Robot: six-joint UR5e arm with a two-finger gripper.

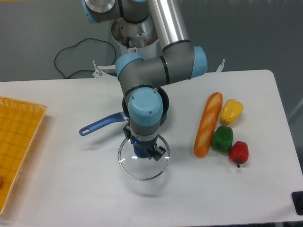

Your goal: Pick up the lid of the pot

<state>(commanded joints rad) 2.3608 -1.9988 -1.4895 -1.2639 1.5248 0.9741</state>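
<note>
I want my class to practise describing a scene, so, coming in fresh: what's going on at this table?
A robot arm's gripper is closed on the blue knob of a clear pot lid. The lid hangs tilted and appears to be off the table, so the pick-up looks achieved. Behind the gripper, partly hidden by it, is a dark pan, and a blue handle sticks out on the picture's left.
</note>
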